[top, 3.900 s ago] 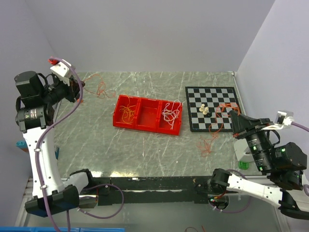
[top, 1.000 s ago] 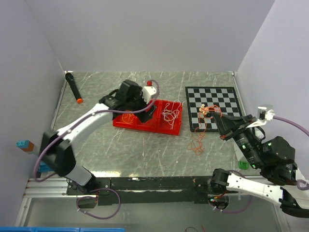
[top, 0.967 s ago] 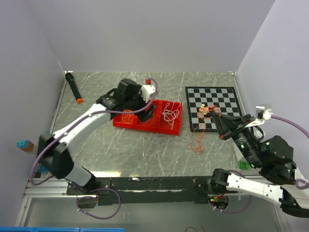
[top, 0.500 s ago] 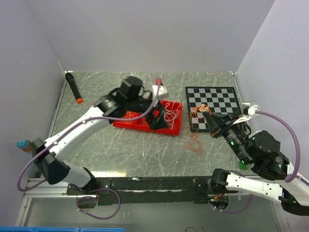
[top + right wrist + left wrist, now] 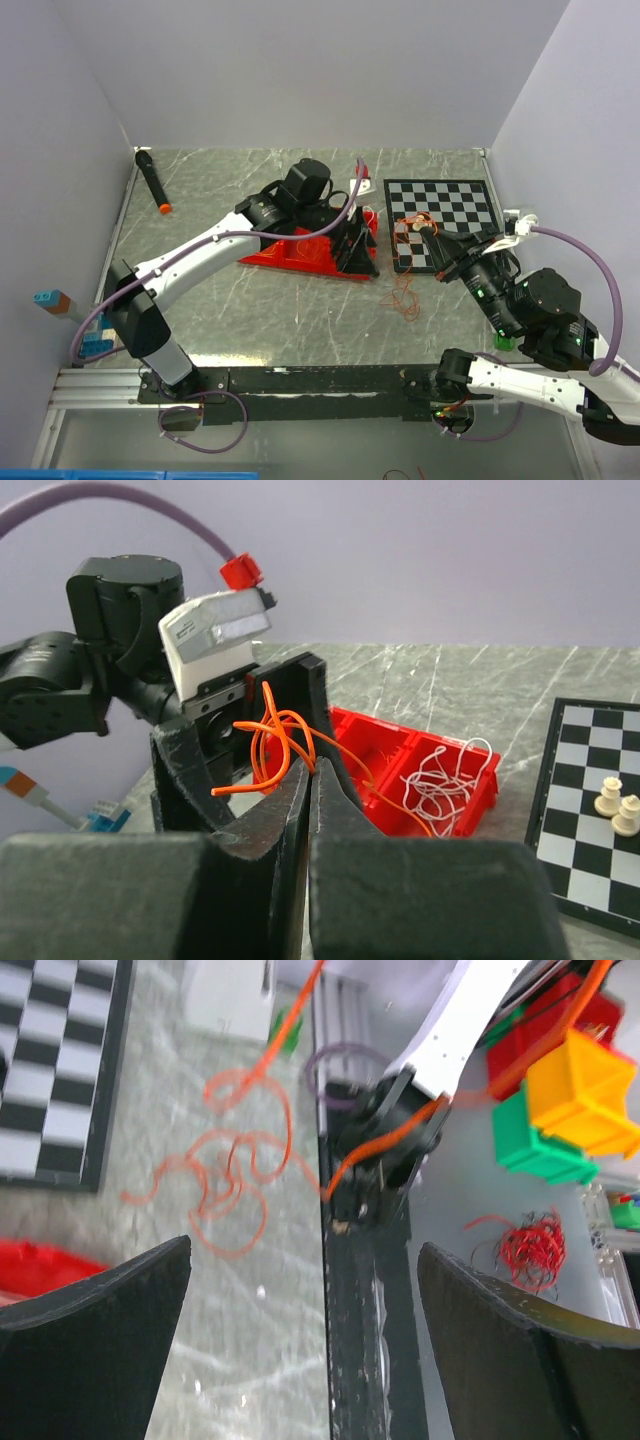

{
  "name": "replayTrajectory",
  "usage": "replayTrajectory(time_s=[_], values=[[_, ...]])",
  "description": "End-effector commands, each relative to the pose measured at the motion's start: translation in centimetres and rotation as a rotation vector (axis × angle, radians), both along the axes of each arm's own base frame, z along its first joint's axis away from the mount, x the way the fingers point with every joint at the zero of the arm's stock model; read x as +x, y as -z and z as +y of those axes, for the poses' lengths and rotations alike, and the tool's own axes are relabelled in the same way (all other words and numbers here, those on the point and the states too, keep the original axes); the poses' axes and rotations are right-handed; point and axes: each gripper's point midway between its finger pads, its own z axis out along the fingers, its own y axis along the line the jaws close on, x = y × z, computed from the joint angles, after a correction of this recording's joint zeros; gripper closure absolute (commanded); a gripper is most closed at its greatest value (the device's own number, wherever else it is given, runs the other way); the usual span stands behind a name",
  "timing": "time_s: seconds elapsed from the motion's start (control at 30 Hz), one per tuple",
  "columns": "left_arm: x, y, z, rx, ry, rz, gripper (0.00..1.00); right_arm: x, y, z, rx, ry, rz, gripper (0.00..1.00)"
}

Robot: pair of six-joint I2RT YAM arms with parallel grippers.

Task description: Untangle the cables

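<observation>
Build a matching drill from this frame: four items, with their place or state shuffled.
Items:
1. left gripper
2. right gripper
3. white cables
4. chess pieces

Place or state:
a. in an end compartment of the red tray
b. open
c. on the chessboard
d. shut on an orange cable

Pairs: 1-b, 2-d, 3-a, 4-c

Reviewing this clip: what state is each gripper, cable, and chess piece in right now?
left gripper: open, empty.
right gripper: shut on the orange cable.
orange cable: pinched and lifted, loops trailing on the table.
white cables: loose heap in an end compartment of the red tray.
chess pieces: upright on the chessboard.
</observation>
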Motion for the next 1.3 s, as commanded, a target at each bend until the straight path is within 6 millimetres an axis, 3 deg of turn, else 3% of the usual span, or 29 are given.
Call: replayTrajectory(time_s=[0.0, 0.13, 0.37, 0.57, 0.8, 0.9, 0.93, 0.97, 1.0, 1.13, 1.27], values=[[-0.4, -4.3, -1.9, -0.145, 0.062, 0.023, 0.01, 0.1, -2.6, -0.1, 0.067, 0.011, -0.028, 1.00], [-0.2, -4.8, -2.5, -0.166, 0.070, 0.007, 0.01, 0.2, -2.6, -0.2, 0.099, 0.020, -0.017, 1.00], [-1.4, -4.8, -2.6, -0.174, 0.127, 0.014, 0.24, 0.5, -2.3, -0.1, 0.126, 0.040, -0.003, 1.00], [-2.8, -4.9, -2.7, -0.176, 0.178, 0.007, 0.32, 0.9, -2.4, 0.2, 0.126, 0.057, -0.001, 1.00], [-3.0, -5.4, -2.9, -0.187, 0.186, 0.009, 0.43, 1.2, -2.5, 0.9, 0.137, 0.052, -0.008, 1.00], [-2.9, -5.7, -2.9, -0.191, 0.181, -0.003, 0.62, 1.3, -2.4, 1.1, 0.137, 0.054, -0.007, 1.00], [-2.7, -5.7, -2.9, -0.190, 0.176, -0.010, 0.73, 1.3, -2.4, 1.1, 0.135, 0.055, -0.006, 1.00], [-2.6, -5.8, -2.8, -0.190, 0.167, -0.017, 0.90, 1.4, -2.3, 1.1, 0.134, 0.058, -0.004, 1.00], [-2.3, -5.8, -2.8, -0.183, 0.149, -0.022, 0.99, 1.4, -2.2, 1.1, 0.133, 0.061, -0.002, 1.00], [-1.3, -5.7, -1.9, -0.150, 0.082, -0.057, 0.99, 1.5, -1.5, 0.7, 0.111, 0.084, 0.015, 1.00], [0.0, -6.0, 0.7, -0.112, 0.013, -0.099, 0.99, 1.4, -0.4, -0.3, 0.083, 0.110, 0.041, 1.00]])
